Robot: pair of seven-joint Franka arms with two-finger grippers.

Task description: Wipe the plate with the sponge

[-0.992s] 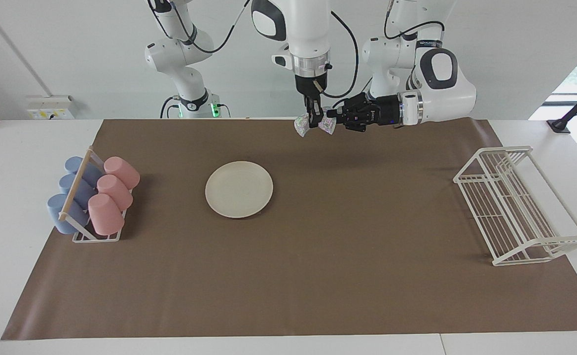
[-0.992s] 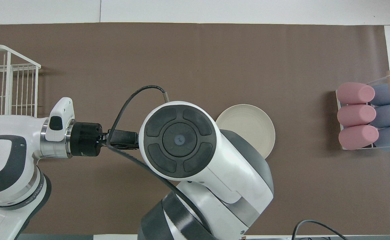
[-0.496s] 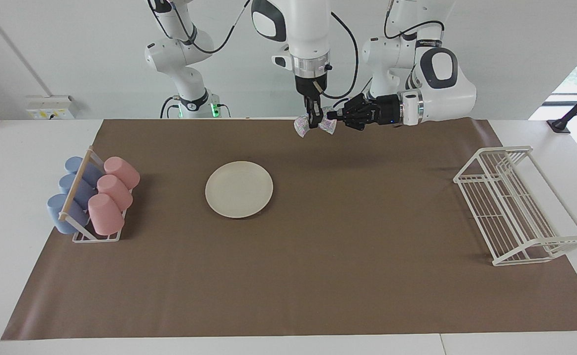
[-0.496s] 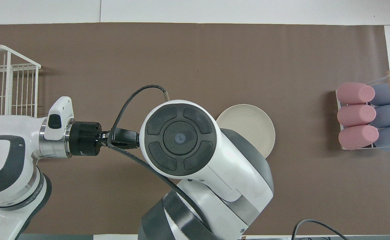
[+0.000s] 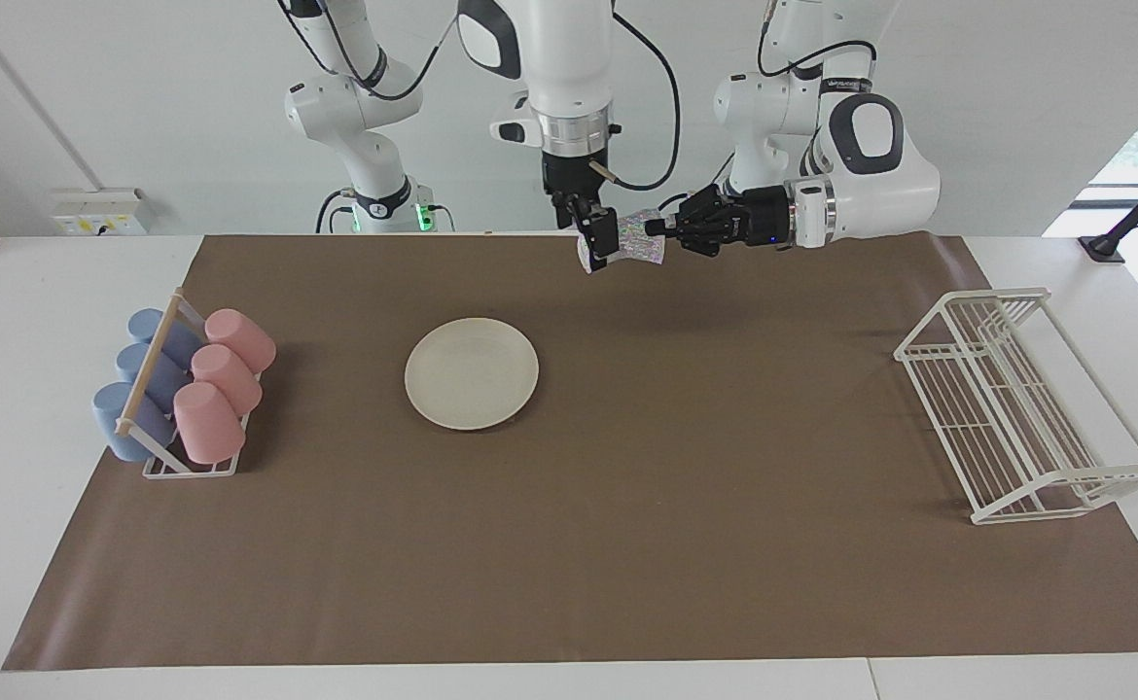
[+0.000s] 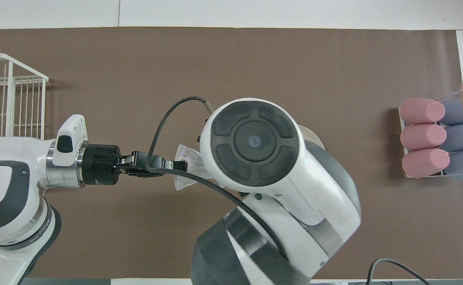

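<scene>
While cups (image 5: 204, 381) fill rack (image 5: 190, 468), plate (image 5: 472, 372) bare

A robotics lab: two white arms (image 5: 822, 146) are mounted at a plain white table (image 5: 44, 292) covered by a brown mat (image 5: 627, 486), against a bare white wall (image 5: 141, 97) with staged cup and dish racks (image 5: 1016, 408).

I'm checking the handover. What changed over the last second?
The right hand let go of the sponge and drew off toward the plate's end, still close beside the sponge. The left hand closed on it and now holds it alone in the air, the sponge spreading wider. Plate, cups and wire rack stayed put.
</scene>
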